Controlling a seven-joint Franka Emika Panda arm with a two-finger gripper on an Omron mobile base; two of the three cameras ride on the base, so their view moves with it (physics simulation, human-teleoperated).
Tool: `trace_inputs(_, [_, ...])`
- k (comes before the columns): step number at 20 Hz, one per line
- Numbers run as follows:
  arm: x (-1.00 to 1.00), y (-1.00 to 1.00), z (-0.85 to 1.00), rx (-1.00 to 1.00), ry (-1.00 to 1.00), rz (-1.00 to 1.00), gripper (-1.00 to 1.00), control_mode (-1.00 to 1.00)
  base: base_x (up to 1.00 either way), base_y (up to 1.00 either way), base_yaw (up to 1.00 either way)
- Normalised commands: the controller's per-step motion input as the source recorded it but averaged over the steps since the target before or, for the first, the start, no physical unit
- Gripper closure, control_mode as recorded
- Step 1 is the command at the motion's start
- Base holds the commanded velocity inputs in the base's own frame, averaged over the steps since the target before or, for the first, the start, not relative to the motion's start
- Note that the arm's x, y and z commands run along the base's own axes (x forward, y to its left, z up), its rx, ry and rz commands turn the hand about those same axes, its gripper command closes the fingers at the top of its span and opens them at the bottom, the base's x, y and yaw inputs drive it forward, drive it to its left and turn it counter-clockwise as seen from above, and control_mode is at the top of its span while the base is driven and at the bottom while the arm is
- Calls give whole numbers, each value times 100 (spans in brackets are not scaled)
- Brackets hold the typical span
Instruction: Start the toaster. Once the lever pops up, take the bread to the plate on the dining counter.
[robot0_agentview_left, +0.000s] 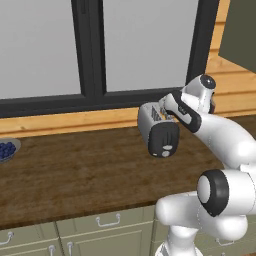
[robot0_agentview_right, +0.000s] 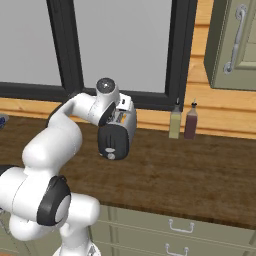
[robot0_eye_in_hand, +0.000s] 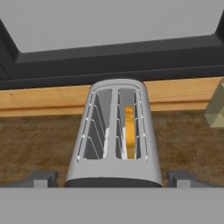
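Observation:
The silver-grey toaster (robot0_agentview_left: 159, 134) (robot0_agentview_right: 116, 136) (robot0_eye_in_hand: 114, 131) stands on the wooden counter below the window, its black end panel facing me. A tan slice of bread (robot0_eye_in_hand: 129, 131) sits down in its right-hand slot; the left slot is empty. My gripper (robot0_eye_in_hand: 113, 179) (robot0_agentview_left: 164, 115) (robot0_agentview_right: 120, 116) hovers over the toaster's near end. It is open, with the two dark fingertips (robot0_eye_in_hand: 43, 178) spread wide, one on each side of the toaster body, holding nothing. The plate and the dining counter are out of view.
A grey bowl of blue berries (robot0_agentview_left: 6, 150) sits at the counter's far left. Two bottles (robot0_agentview_right: 175, 122) (robot0_agentview_right: 190, 121) stand against the wall right of the toaster. A wall cabinet (robot0_agentview_right: 235, 45) hangs at upper right. Drawer fronts (robot0_agentview_left: 107, 222) run below the counter.

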Motion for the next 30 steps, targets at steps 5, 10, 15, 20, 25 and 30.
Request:
trace_inputs(5, [0,0,0,0,0,0,-100,-100,0,0,0])
trace_inputs(10, [0,0,0,0,0,0,-100,-100,0,0,0])
trace_inputs(15, [0,0,0,0,0,0,-100,-100,0,0,0])
trace_inputs(20, [0,0,0,0,0,0,-100,-100,0,0,0])
trace_inputs(25, [0,0,0,0,0,0,-100,-100,0,0,0])
trace_inputs(30, [0,0,0,0,0,0,-100,-100,0,0,0])
